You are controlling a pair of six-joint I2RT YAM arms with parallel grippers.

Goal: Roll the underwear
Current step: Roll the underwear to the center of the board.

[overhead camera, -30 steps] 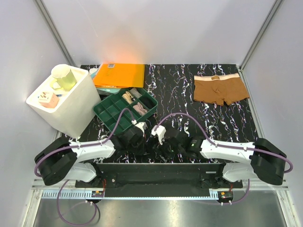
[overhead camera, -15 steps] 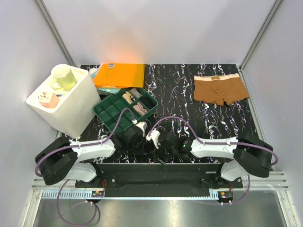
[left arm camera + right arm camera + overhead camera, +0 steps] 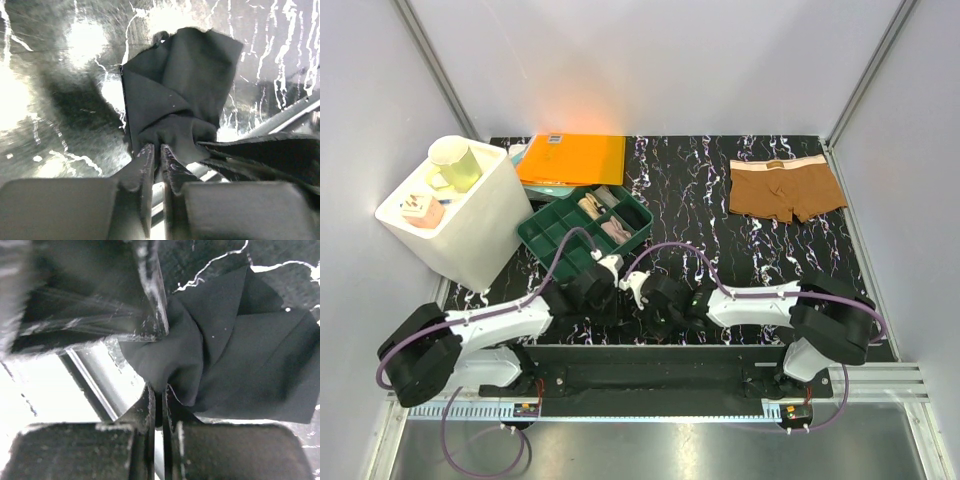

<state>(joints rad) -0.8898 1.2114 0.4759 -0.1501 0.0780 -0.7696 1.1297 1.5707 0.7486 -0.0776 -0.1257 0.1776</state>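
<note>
L gripper, R gripper pinch black briefs, prob bunched, on marbled table; grey walls

Black marbled tabletop; plain pale walls; metal frame posts.

Underwear back right; tray, bin left.
</note>
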